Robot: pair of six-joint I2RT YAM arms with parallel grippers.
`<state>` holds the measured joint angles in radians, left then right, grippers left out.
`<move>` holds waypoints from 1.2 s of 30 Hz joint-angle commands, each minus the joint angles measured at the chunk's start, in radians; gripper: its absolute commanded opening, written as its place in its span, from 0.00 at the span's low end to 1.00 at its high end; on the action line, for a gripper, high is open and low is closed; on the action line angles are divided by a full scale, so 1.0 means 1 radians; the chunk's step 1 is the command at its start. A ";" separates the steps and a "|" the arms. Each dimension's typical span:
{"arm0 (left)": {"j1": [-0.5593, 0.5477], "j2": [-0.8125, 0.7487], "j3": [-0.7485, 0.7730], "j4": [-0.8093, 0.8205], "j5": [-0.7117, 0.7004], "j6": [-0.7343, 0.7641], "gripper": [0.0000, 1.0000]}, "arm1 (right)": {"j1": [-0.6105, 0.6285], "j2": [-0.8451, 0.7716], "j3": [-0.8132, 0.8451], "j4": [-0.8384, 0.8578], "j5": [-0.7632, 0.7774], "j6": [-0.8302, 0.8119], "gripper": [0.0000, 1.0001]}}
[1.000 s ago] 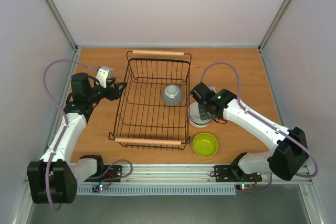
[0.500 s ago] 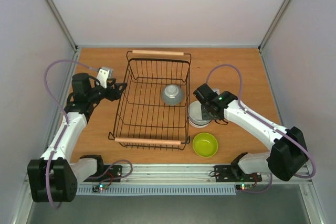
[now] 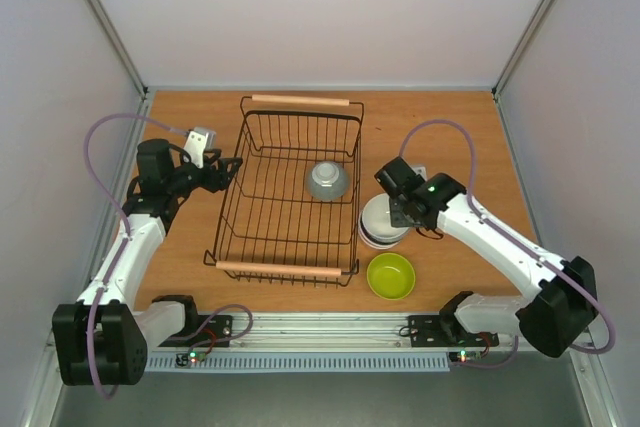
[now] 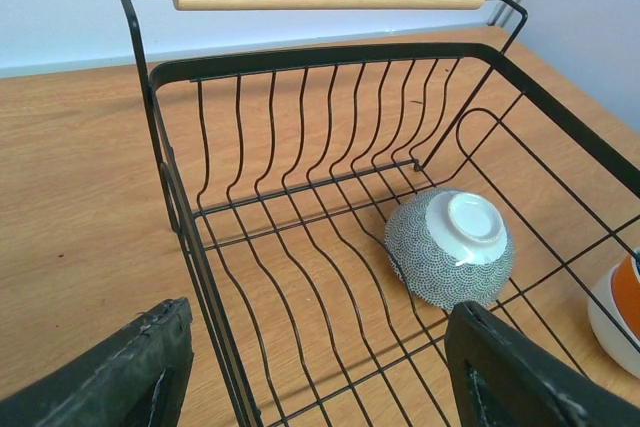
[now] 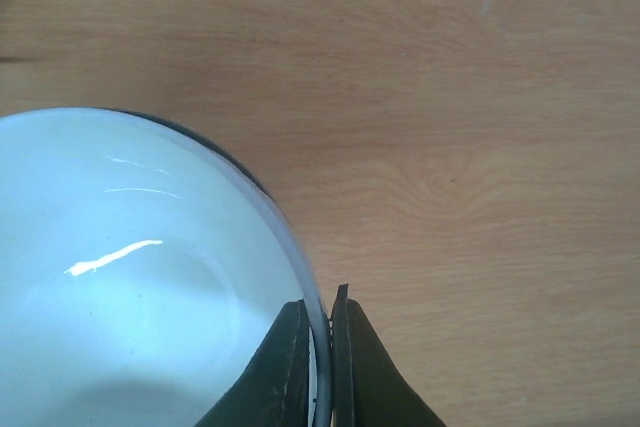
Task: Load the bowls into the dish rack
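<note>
The white bowl (image 5: 130,277) is pinched at its thin rim by the right gripper (image 5: 320,309) (judged glazed, slippery, breakable); the left gripper (image 4: 320,372) is spread.

Black wire dish rack (image 3: 285,269) sits mid-frame, a grey patterned bowl (image 3: 327,180) upside down inside; white bowl (image 3: 374,217) just right of it, lime green bowl (image 3: 391,276) lower right

surface (image 3: 505,162): orange-brown wood grain, flat, filling the floor of the enclosure
walls (image 3: 320,17): plain white panels at the back and both sides
corner posts (image 3: 105,22): bare metal, at the back corners
rail (image 3: 330,324): silver strip along the near edge
</note>
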<state>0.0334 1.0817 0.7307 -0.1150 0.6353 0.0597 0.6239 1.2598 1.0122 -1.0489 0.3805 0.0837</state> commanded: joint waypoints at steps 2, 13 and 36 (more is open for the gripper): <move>0.005 0.001 -0.003 0.040 0.031 0.010 0.70 | 0.005 -0.079 0.131 -0.100 0.124 -0.012 0.01; 0.004 0.007 0.011 0.019 0.127 0.007 0.70 | 0.005 -0.099 0.388 -0.030 0.137 -0.139 0.01; 0.005 0.029 0.026 -0.051 0.346 0.075 0.70 | 0.311 0.630 1.057 -0.036 0.198 -0.317 0.01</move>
<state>0.0334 1.0943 0.7311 -0.1635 0.9428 0.1135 0.8825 1.8668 1.9450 -1.0889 0.5278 -0.2005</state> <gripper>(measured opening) 0.702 0.052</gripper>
